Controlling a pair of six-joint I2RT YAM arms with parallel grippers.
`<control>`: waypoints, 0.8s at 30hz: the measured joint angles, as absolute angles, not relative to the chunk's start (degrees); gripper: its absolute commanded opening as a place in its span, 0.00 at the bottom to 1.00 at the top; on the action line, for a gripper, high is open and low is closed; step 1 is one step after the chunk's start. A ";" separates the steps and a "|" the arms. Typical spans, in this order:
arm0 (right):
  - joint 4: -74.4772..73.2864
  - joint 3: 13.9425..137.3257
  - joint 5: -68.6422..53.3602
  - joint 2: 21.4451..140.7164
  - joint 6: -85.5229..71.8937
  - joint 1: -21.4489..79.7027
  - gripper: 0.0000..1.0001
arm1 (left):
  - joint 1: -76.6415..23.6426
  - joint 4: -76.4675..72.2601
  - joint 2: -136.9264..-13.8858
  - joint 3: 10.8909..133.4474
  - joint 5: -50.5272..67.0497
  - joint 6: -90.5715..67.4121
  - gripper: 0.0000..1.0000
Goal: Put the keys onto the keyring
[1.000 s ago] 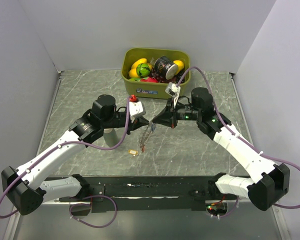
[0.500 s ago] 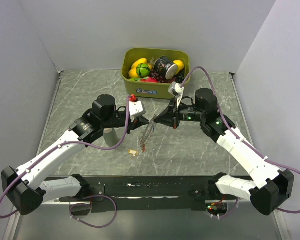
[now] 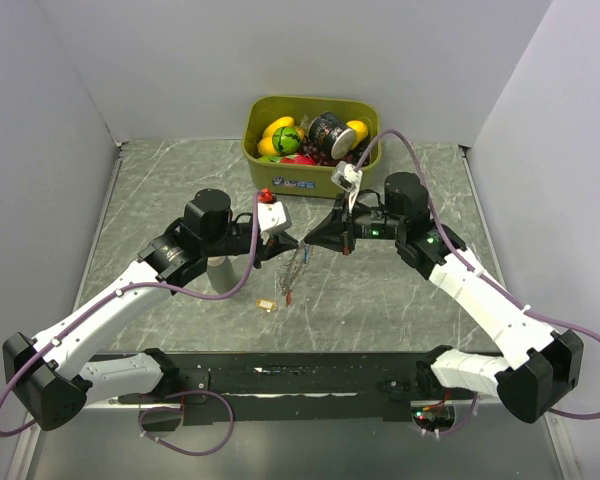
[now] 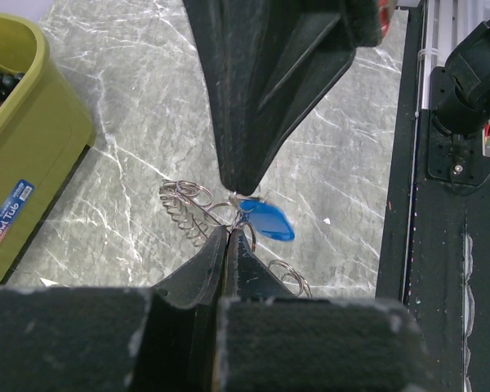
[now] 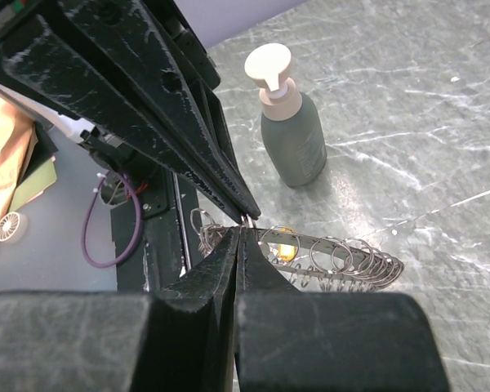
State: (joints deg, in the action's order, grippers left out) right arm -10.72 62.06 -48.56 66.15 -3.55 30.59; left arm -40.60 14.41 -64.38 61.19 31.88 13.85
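Both arms meet mid-frame, tip to tip, at the hanging keyring [image 3: 295, 265].
L gripper [image 4: 229, 235] clenched on keyring coil; R gripper [image 4: 237, 189] closed, tip at 1 blue key [image 4: 269, 221], grip unclear. 1 yellow key [image 3: 267, 303] on table [image 3: 400, 290] below. 1 pump bottle [image 3: 218, 275] under L arm, 1 green bin [image 3: 310, 130] top centre.

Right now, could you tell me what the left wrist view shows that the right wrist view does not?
Only the left wrist view: the blue key and the bin. Only the right wrist view: the pump bottle and a yellow key glimpsed behind a ring. Both: the keyring, with the left gripper and right gripper shut, tips meeting at it.
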 measured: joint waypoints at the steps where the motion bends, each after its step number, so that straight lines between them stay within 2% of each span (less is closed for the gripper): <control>1: -10.83 62.15 -48.56 66.46 -3.55 30.65 0.00 | -40.60 14.44 -64.38 61.19 31.90 13.85 0.01; 24: -12.01 63.02 -45.41 68.20 -3.95 31.64 0.00 | -40.80 14.50 -64.38 61.21 31.68 13.82 0.01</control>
